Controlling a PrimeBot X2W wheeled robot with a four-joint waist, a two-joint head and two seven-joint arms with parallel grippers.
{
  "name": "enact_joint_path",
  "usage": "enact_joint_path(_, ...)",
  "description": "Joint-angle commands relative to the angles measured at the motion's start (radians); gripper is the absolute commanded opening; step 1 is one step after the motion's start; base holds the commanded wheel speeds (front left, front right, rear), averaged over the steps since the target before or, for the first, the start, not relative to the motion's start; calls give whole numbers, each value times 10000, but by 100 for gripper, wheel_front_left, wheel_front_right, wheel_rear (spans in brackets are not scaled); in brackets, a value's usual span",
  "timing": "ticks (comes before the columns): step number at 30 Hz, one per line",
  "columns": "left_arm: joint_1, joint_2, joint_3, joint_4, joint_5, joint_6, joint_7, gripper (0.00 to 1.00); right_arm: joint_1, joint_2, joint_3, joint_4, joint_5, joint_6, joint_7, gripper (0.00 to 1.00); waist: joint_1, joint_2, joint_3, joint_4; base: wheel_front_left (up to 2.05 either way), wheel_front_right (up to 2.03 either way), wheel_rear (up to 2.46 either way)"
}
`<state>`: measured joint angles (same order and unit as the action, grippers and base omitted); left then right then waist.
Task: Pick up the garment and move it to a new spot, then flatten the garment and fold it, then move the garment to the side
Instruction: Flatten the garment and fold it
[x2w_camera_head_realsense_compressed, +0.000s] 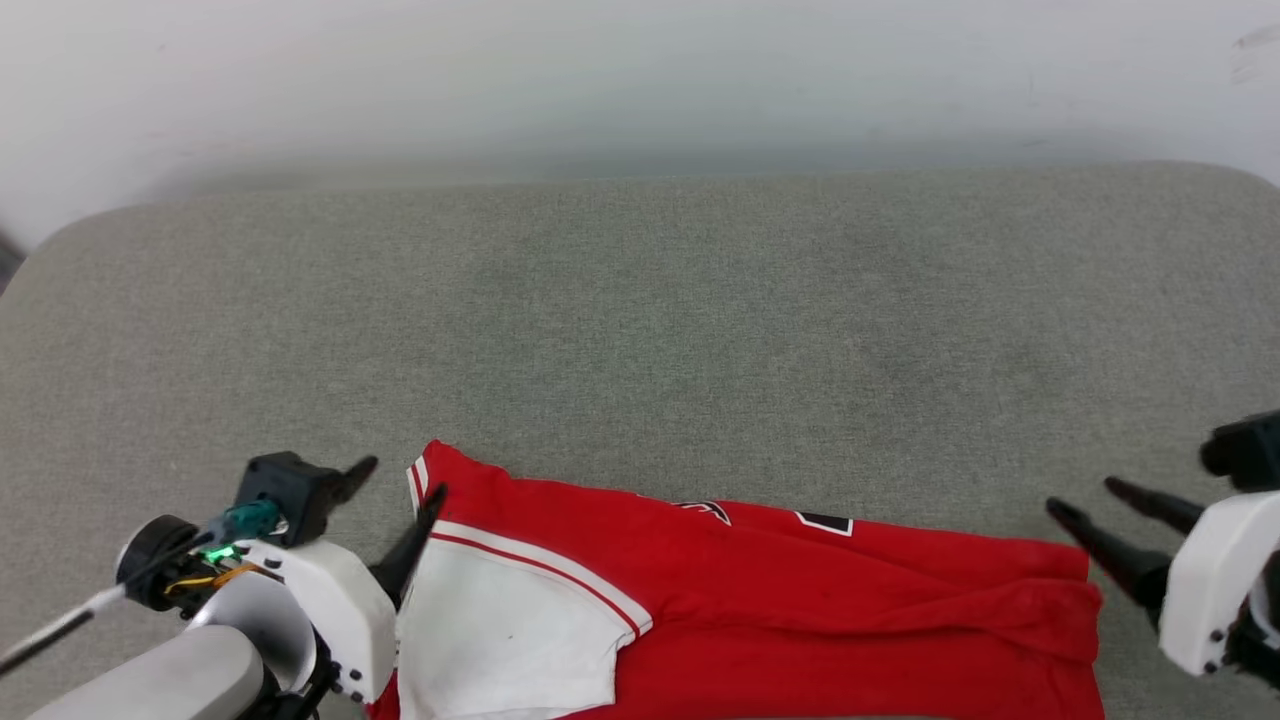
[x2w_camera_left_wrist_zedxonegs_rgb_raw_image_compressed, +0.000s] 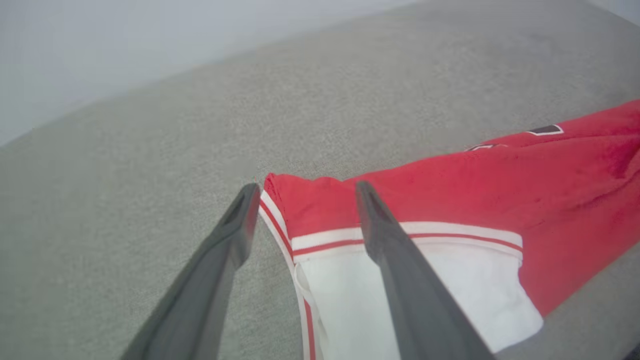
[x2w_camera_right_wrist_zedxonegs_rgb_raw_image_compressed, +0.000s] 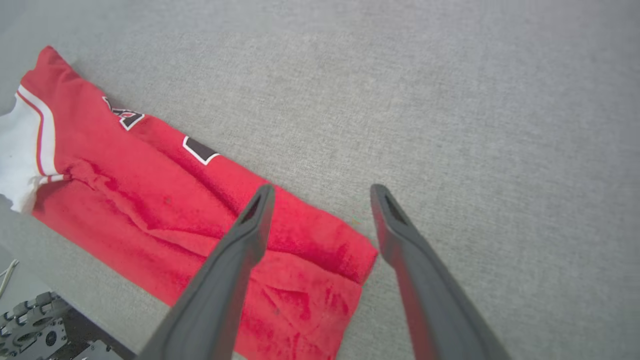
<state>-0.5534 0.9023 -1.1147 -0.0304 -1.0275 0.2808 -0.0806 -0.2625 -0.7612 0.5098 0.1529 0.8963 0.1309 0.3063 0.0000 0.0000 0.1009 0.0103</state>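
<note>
Left gripper (x2w_camera_head_realsense_compressed: 400, 480) and right gripper (x2w_camera_head_realsense_compressed: 1085, 495) gape — folded garment (x2w_camera_head_realsense_compressed: 800, 600) between.

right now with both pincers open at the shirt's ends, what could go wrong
The left pincer straddles a striped corner of the garment; closing there may catch one layer and pull the fold apart. The right pincer hangs at the hem corner and might grab little. The garment lies by the table edge and could slide off.

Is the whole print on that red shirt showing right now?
No: the garment lies folded into a long strip, and just two slivers of its black, white-edged print peek out along one edge.
</note>
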Motion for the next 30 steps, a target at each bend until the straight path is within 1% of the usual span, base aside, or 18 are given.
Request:
enact_joint_path(1,446,-228,465,90,319,907,-1208,100,516,166,-986,80,-98,-4,-373,100,0,0,38,-7,0,0,0)
enact_joint_path(3,677,-366,794,109,409,1386,-1589,100,750,330,-1447,200,-52,-4,-434,100,0,0,49,7,0,0,0)
enact_joint_path(6,1143,-639,1404,96,716,2050,-1809,100,1176,602,-2067,316,138,-6,-322,100,0,0,58,37,0,0,0)
enact_joint_path(9,1671,-1038,2357,-134,1490,2643,-1856,100,1615,886,-2540,482,238,-4,-33,100,0,0,82,113,0,0,0)
enact_joint_path(11,2277,-1366,2991,-249,2044,2904,-1858,100,1894,1064,-2765,639,299,-4,253,100,0,0,103,170,0,0,0)
enact_joint_path(14,2985,-1903,3972,-434,2854,3085,-1853,100,2165,1393,-3046,835,396,-4,616,100,0,0,147,250,0,0,0)
enact_joint_path(17,3724,-2433,4772,-496,3641,3027,-1853,100,2319,1690,-3210,1098,534,-4,921,100,0,0,219,326,0,0,0)
enact_joint_path(20,4292,-3031,5534,-516,4343,2894,-1854,100,2403,2013,-3120,1331,626,-4,1201,100,0,0,297,403,0,0,0)
enact_joint_path(24,4898,-3846,6310,-469,5223,2495,-1855,100,2544,2474,-2763,1531,835,-4,1599,100,0,0,370,515,0,0,0)
enact_joint_path(25,4898,-3846,6310,-469,5223,2495,-1855,100,2544,2474,-2763,1531,835,-4,1599,100,0,0,370,515,0,0,0)
enact_joint_path(26,5011,-4004,6455,-432,5484,2361,-1855,100,2587,2592,-2624,1569,826,-4,1696,100,0,0,379,534,0,0,0)
enact_joint_path(27,5235,-4348,6723,-371,5922,2165,-1855,100,2651,2804,-2373,1698,851,-4,1864,100,0,0,396,572,0,0,0)
enact_joint_path(28,5235,-4348,6723,-371,5922,2165,-1855,100,2651,2804,-2373,1698,851,-4,1864,100,0,0,396,572,0,0,0)
enact_joint_path(30,5433,-4737,7060,-335,6210,1949,-1855,100,2691,2999,-2112,1829,891,-4,2013,100,0,0,406,615,0,0,0)
